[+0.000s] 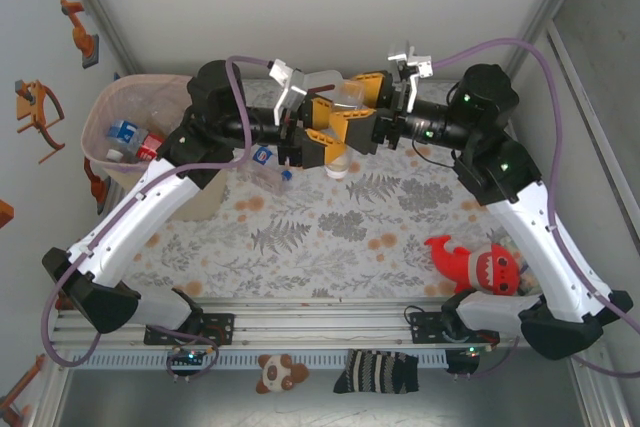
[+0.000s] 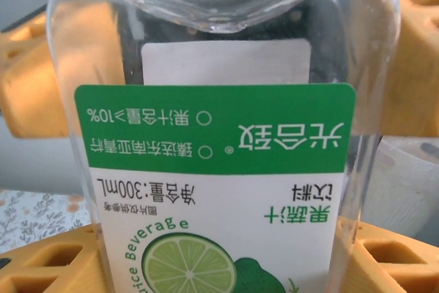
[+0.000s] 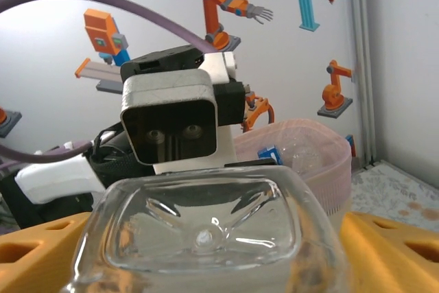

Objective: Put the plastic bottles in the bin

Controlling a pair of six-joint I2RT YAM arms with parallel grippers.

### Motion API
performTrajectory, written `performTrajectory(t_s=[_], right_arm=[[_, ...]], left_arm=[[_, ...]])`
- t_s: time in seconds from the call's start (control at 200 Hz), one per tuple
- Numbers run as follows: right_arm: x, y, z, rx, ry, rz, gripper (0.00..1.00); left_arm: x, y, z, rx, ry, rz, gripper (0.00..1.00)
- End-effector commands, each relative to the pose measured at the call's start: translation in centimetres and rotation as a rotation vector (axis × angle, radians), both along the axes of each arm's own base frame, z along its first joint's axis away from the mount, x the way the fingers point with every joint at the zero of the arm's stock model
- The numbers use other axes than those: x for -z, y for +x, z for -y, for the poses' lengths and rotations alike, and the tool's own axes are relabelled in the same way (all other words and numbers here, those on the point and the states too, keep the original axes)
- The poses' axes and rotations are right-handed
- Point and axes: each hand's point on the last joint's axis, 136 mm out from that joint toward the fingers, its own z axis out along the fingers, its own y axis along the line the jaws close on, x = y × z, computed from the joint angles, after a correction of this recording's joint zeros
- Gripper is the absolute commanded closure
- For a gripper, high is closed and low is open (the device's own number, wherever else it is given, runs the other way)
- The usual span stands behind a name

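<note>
Lime-juice bottle [image 2: 219, 169] sits mid-handover above the counter [image 1: 330, 227], clamped in the left gripper [image 1: 318, 133] jaws, right gripper [image 1: 368, 125] jaws apart; next, carry to the bin [image 1: 100, 117] at nine o'clock.

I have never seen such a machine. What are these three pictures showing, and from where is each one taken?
These are two robot arms bolted to a table. One picture looks down from above; the other two come from cameras on the wrists. On the table lie another bottle and a red plush toy; the pink bin already holds bottles. The left end effector and the right end effector meet around one clear bottle with a lime label. The left seems to grip it; the right's grip I cannot judge.
</note>
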Motion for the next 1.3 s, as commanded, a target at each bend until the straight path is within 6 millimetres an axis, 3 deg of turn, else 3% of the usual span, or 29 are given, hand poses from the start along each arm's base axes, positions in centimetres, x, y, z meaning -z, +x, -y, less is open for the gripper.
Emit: performTrajectory(t_s=[0.0, 0.145, 0.27, 0.431, 0.641, 0.876, 1.046, 1.297], right_arm=[[-1.1, -0.6, 1.6, 0.074, 0.007, 0.044, 0.09], [-0.7, -0.3, 3.2, 0.182, -0.029, 0.059, 0.07], [-0.3, -0.4, 4.5, 0.253, -0.066, 0.08, 0.06], [0.1, -0.3, 5.0, 0.279, -0.095, 0.087, 0.06], [0.6, 0.0, 4.6, 0.267, -0.11, 0.074, 0.07], [0.7, 0.3, 4.4, 0.266, -0.114, 0.069, 0.07], [0.9, 0.3, 4.4, 0.265, -0.117, 0.066, 0.07], [0.9, 0.2, 4.4, 0.268, -0.12, 0.065, 0.07]], left_arm=[[-1.2, 0.0, -1.3, -0.042, -0.009, 0.055, 0.46], [-0.6, 3.3, -3.2, -0.2, 0.033, 0.006, 0.46], [0.4, 6.7, -6.1, -0.392, 0.108, -0.056, 0.46], [2.0, 10.8, -11.4, -0.605, 0.191, -0.187, 0.46], [3.5, 15.1, -20.1, -0.846, 0.174, -0.442, 0.48], [5.5, 17.2, -27.4, -1.061, 0.185, -0.589, 0.49], [9.2, 18.2, -31.5, -1.258, 0.373, -0.628, 0.49], [12.8, 18.8, -34.4, -1.366, 0.582, -0.657, 0.49]])
